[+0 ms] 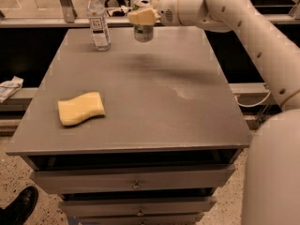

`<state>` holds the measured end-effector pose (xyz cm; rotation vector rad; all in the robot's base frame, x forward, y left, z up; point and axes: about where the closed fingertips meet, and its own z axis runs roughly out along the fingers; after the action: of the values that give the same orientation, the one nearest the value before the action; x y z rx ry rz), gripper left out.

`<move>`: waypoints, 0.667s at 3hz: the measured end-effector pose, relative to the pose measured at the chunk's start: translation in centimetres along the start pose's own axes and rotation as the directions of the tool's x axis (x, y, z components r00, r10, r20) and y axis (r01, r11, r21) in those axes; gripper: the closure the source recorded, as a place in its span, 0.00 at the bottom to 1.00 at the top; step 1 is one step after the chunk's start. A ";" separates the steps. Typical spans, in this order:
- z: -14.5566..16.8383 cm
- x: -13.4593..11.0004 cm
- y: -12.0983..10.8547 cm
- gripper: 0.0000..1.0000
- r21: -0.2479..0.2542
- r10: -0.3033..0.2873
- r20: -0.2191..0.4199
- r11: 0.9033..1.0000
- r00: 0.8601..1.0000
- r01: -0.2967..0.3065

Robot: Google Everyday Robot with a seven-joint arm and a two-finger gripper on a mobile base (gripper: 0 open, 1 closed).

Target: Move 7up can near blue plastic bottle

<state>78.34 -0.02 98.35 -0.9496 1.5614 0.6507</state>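
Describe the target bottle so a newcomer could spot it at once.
On the grey table, look to the far left corner, where the blue plastic bottle stands upright. To its right the hand holds the 7up can; the bottle is taller, clear, with a white cap.
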 end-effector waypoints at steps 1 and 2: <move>3.7 -1.2 0.2 1.00 -0.021 -0.020 0.004 1.000 1.000 0.020; 6.6 -0.9 0.7 1.00 -0.023 -0.025 -0.011 0.999 1.000 0.025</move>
<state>81.28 6.02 97.79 -0.9894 1.5525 0.6479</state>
